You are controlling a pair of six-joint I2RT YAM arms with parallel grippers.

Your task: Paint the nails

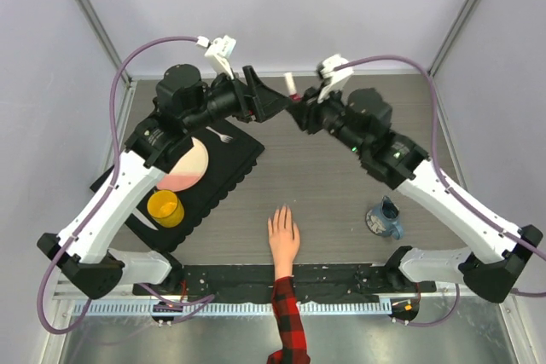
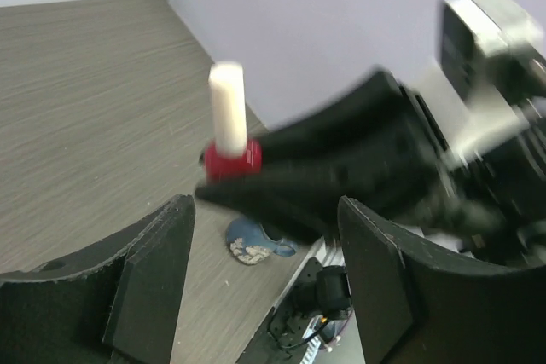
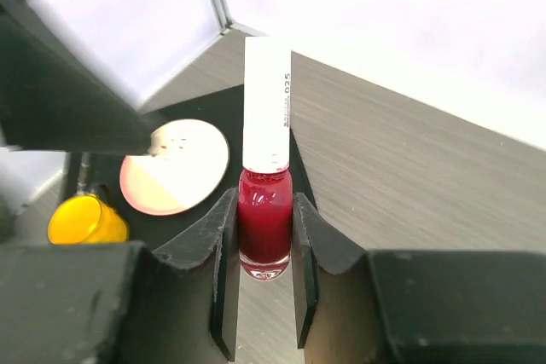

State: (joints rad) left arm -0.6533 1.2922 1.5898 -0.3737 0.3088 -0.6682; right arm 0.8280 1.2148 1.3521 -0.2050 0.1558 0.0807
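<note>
A pale hand (image 1: 283, 234) with a red-and-black plaid sleeve (image 1: 288, 321) lies flat at the table's near edge. Its nails (image 1: 280, 211) are too small to tell their colour. My right gripper (image 3: 263, 199) is shut on the red polish bottle (image 3: 264, 210), held upright with its white cap (image 3: 266, 104) on, raised over the table's far middle. The bottle shows in the top view (image 1: 291, 84) and the left wrist view (image 2: 231, 159). My left gripper (image 2: 264, 206) is open and empty, just left of the bottle, facing the right gripper (image 1: 300, 112).
A black mat (image 1: 230, 168) at the left holds a pink-and-cream plate (image 1: 186, 166), a yellow cup (image 1: 165, 208) and a fork (image 1: 220, 135). A blue mug (image 1: 386, 220) stands at the near right. Grey walls close the far side.
</note>
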